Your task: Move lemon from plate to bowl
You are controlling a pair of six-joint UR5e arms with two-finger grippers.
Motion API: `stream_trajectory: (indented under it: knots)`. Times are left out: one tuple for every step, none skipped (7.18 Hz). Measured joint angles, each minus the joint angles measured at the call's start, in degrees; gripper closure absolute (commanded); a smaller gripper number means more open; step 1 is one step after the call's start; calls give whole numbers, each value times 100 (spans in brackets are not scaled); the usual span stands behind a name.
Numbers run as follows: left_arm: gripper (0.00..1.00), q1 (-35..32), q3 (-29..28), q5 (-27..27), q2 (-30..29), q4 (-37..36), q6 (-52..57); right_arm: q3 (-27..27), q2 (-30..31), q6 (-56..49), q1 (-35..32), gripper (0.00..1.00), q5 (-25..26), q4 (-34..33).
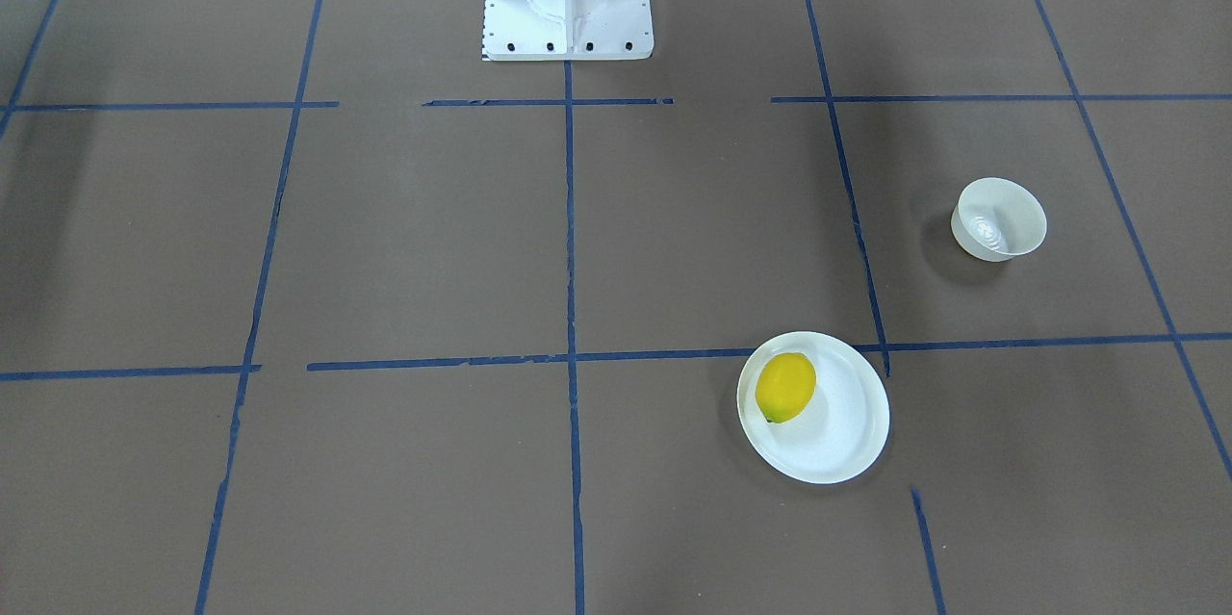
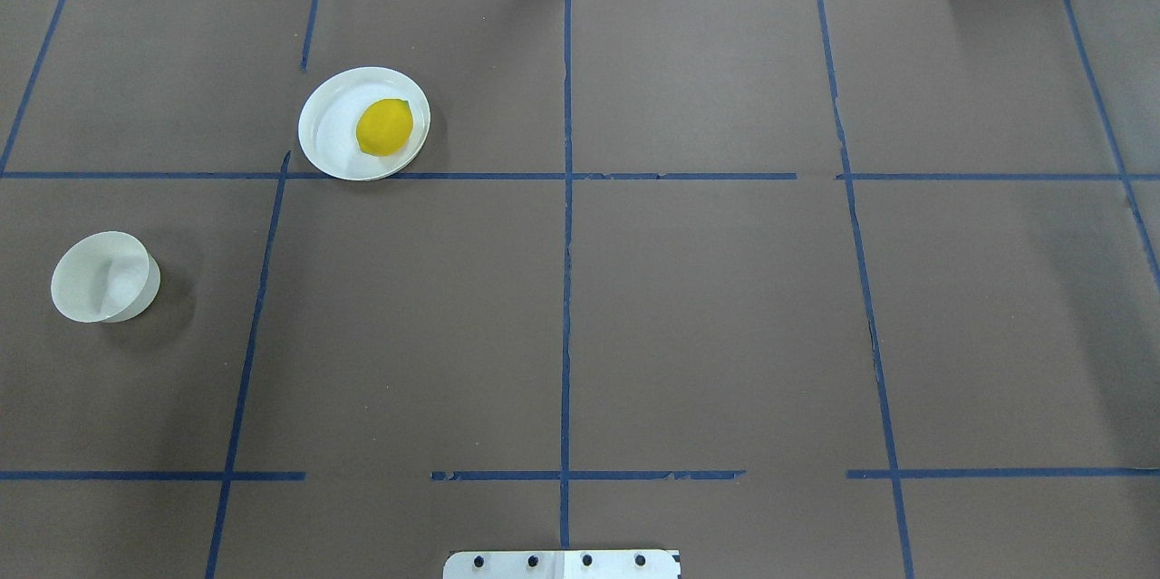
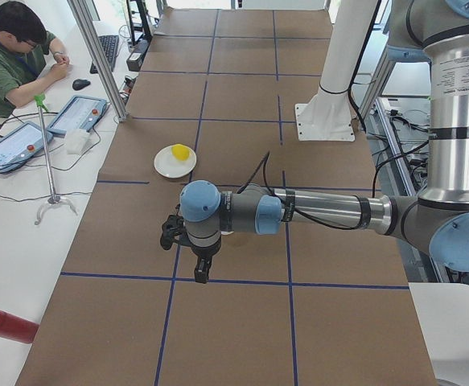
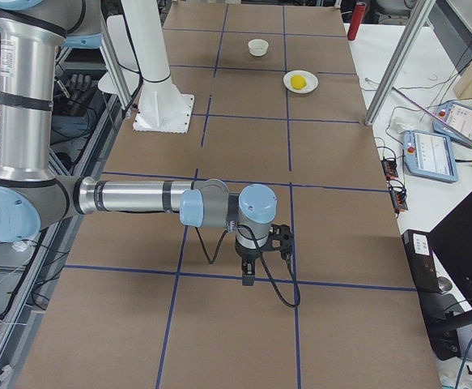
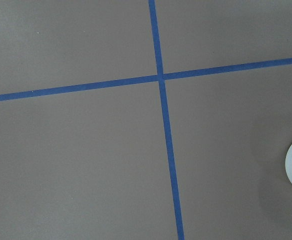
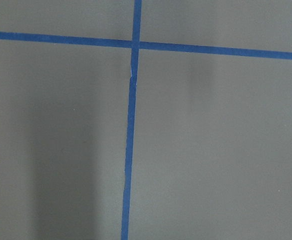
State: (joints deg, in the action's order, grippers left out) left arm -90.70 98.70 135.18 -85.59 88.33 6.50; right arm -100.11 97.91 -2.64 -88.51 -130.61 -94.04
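The lemon (image 2: pixel 384 127) sits on the plate (image 2: pixel 328 144), forward and rightward of my left gripper (image 3: pixel 201 272), the nearer arm's; how far it is open I cannot tell.

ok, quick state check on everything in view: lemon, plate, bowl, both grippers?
lemon: lying on the plate, off-centre, nothing touching it.
plate: flat on the table, holding the lemon.
bowl: upright, empty, apart from the plate.
left gripper: over bare table, open or shut unclear.
right gripper: over bare table, far from both dishes, open or shut unclear.
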Motion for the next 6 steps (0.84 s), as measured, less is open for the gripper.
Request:
stream_trajectory:
  knots:
    - [0,0,-1,0,-1,-2,0,0,0,0,0,0,0,0]
    - [0,0,-1,2,-2,-5,1,0,0,0,0,0,0,0]
    - [0,3,18,10,-14,3,15,0,0,0,0,0,0,0]
    - [0,15,52,15,-43,163,35,0,0,0,0,0,0,0]
    - [0,32,66,14,-76,664,28,0,0,0,0,0,0,0]
    - [0,54,59,8,-121,1284,-76,0,0,0,0,0,0,0]
